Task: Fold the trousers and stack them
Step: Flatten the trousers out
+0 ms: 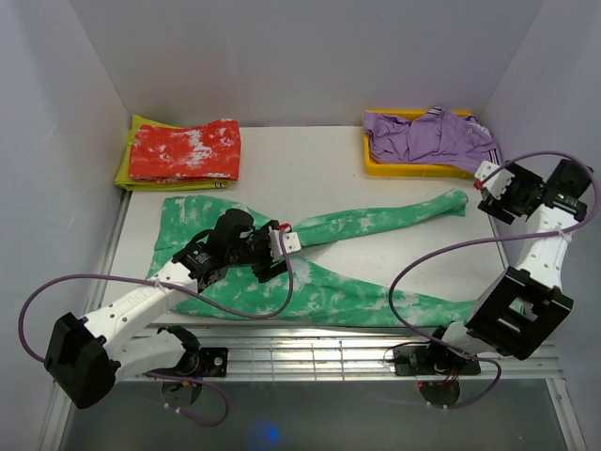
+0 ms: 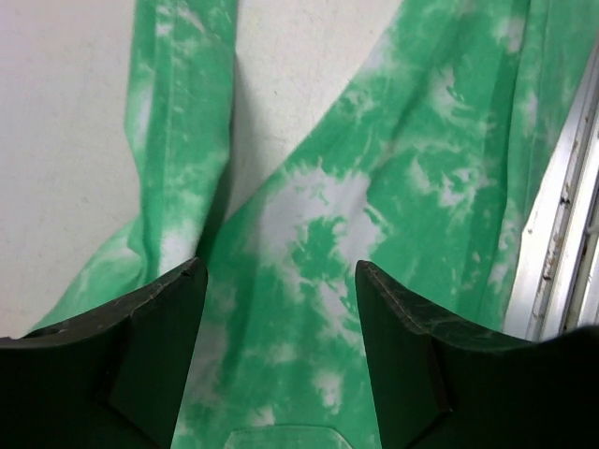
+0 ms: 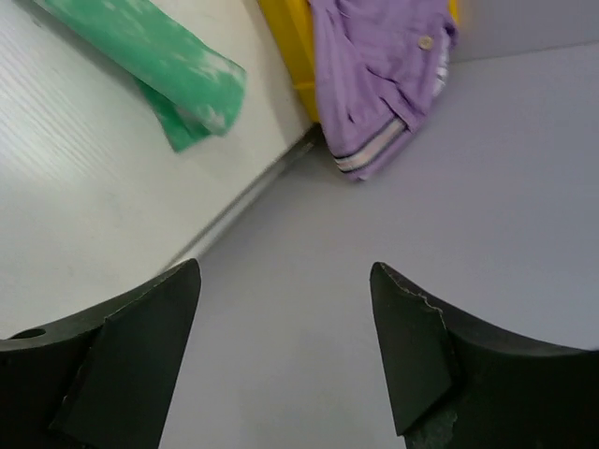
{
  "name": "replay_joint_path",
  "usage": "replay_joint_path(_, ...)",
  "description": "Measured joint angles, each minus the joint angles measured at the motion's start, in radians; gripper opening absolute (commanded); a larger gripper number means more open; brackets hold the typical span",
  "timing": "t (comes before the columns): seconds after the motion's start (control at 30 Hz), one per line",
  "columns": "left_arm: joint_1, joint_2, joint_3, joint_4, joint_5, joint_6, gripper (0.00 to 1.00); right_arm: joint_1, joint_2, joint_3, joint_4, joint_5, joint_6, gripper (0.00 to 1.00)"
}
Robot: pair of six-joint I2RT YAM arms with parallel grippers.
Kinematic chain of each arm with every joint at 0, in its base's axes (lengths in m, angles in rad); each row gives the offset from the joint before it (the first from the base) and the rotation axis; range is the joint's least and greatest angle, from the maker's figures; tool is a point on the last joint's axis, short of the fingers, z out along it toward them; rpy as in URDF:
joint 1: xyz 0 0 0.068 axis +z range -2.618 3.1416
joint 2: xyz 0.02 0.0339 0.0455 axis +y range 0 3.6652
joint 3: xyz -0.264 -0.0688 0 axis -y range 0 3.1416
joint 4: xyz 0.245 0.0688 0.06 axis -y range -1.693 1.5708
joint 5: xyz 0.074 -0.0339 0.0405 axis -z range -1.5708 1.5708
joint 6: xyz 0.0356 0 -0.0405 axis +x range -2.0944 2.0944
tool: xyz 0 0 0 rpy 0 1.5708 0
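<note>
Surface: white table [image 1: 310, 160] is sitting between pale walls [image 1: 282, 56], with a metal rail [image 1: 329, 349] running along its near edge.

Trousers: the trousers [image 1: 329, 287] are lying flat and unfolded across the middle of the table. The waist is pointing left and the two legs are splaying rightward in a V. The far cuff is ending near the yellow tray [image 1: 413, 171], and the near leg is running just beside the rail.

Left gripper: the left gripper [image 1: 287, 242] is hovering over the spot where the legs part. Its fingers are standing apart and gripping nothing, with only cloth showing beneath them.

Right gripper: the right gripper [image 1: 486, 180] is hanging out at the table's right side, near the far cuff but apart from it. Its fingers are released and empty.

Step in hand: by my reading, no fold is made yet, and laying one leg over the other is coming first.

Doing it well: each gripper should be pinching one layer at an edge, one at the cuff and one near the waist. Both should be lifting together and keeping the leg taut, so it is landing squarely on its twin without bunching or sliding off the rail.

Surroundings: a red-and-white folded garment [image 1: 185, 150] is resting on a yellow-green cloth [image 1: 125, 171] at the far left. A purple garment [image 1: 427, 136] is spilling over the tray.
</note>
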Motion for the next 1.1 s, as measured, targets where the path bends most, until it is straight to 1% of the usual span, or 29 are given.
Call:
replay_joint_path(0.1, -0.002, 0.016, -0.008, -0.056, 0.013, 0.029, 0.72, 0.131, 0.056, 0.049, -0.079, 0.048, 0.140, 0.76)
replay_joint_path(0.17, -0.004, 0.036, -0.008, -0.085, 0.027, 0.037, 0.72, 0.208, 0.136, 0.093, -0.133, 0.082, 0.219, 0.72)
replay_joint_path(0.23, -0.004, 0.048, -0.004, -0.101, 0.029, 0.035, 0.72, 0.270, 0.259, 0.188, -0.208, 0.112, 0.294, 0.71)
replay_joint_path(0.27, -0.004, 0.056, 0.001, -0.109, 0.029, 0.034, 0.72, 0.290, 0.335, 0.254, -0.246, 0.128, 0.328, 0.70)
replay_joint_path(0.33, -0.004, 0.071, 0.017, -0.118, 0.027, 0.022, 0.72, 0.311, 0.507, 0.460, -0.337, 0.165, 0.413, 0.68)
replay_joint_path(0.37, -0.004, 0.077, 0.027, -0.117, 0.024, 0.014, 0.73, 0.314, 0.610, 0.598, -0.375, 0.183, 0.464, 0.67)
replay_joint_path(0.4, -0.004, 0.079, 0.034, -0.116, 0.022, 0.008, 0.73, 0.314, 0.638, 0.632, -0.378, 0.188, 0.478, 0.67)
replay_joint_path(0.43, -0.004, 0.079, 0.039, -0.105, 0.010, -0.008, 0.74, 0.314, 0.706, 0.733, -0.414, 0.206, 0.526, 0.68)
replay_joint_path(0.5, -0.005, 0.079, 0.045, -0.091, -0.011, -0.031, 0.75, 0.314, 0.802, 0.862, -0.424, 0.236, 0.609, 0.70)
replay_joint_path(0.53, -0.005, 0.079, 0.046, -0.082, -0.026, -0.045, 0.75, 0.314, 0.823, 0.883, -0.417, 0.250, 0.649, 0.72)
replay_joint_path(0.57, -0.005, 0.079, 0.045, -0.075, -0.039, -0.060, 0.75, 0.314, 0.827, 0.880, -0.409, 0.264, 0.688, 0.73)
replay_joint_path(0.67, -0.005, 0.079, 0.046, -0.066, -0.075, -0.094, 0.75, 0.321, 0.814, 0.816, -0.368, 0.319, 0.763, 0.71)
replay_joint_path(0.77, -0.004, 0.088, 0.050, -0.067, -0.100, -0.117, 0.75, 0.346, 0.816, 0.761, -0.350, 0.360, 0.793, 0.70)
replay_joint_path(0.9, -0.002, 0.099, 0.060, -0.071, -0.128, -0.142, 0.75, 0.383, 0.842, 0.731, -0.343, 0.398, 0.815, 0.70)
replay_joint_path(0.97, 0.001, 0.099, 0.066, -0.075, -0.137, -0.150, 0.75, 0.391, 0.851, 0.715, -0.333, 0.420, 0.814, 0.58)
replay_joint_path(1.0, 0.003, 0.099, 0.069, -0.076, -0.141, -0.153, 0.75, 0.392, 0.854, 0.710, -0.332, 0.426, 0.811, 0.51)
replay_joint_path(1.03, 0.004, 0.099, 0.073, -0.079, -0.147, -0.154, 0.75, 0.390, 0.856, 0.707, -0.335, 0.427, 0.808, 0.35)
replay_joint_path(1.1, 0.009, 0.099, 0.083, -0.085, -0.157, -0.160, 0.75, 0.385, 0.858, 0.706, -0.344, 0.419, 0.801, 0.21)
